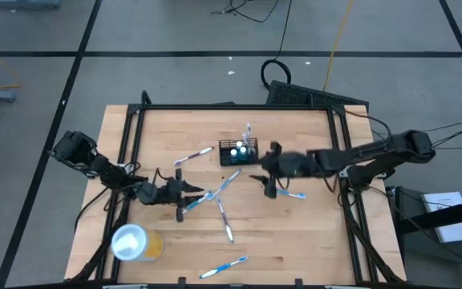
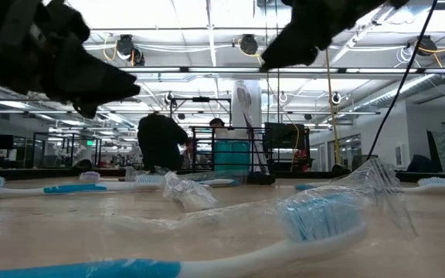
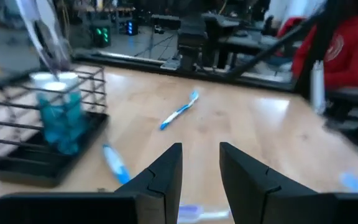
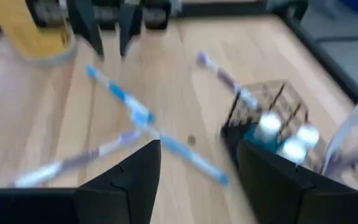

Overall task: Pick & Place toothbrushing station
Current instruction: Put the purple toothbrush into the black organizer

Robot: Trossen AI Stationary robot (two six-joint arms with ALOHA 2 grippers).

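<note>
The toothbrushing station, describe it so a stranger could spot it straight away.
Look at the wooden table, toward the middle of its far edge. The toothbrushing station is a small black wire holder standing there, the only caged thing among the loose toothbrushes, with teal white-capped tubes inside.

Black wire-mesh holder (image 1: pixel 239 152); blue-white toothbrushes (image 1: pixel 222 267); yellow cup (image 1: pixel 137 243).

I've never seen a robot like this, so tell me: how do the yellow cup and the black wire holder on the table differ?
The yellow cup stands upright near the table's front left; the wire-mesh holder stands upright toward the back. The cup has solid walls and a white lid; the holder is open black mesh with items standing in it. Both rest on the wooden table, ungripped.
</note>
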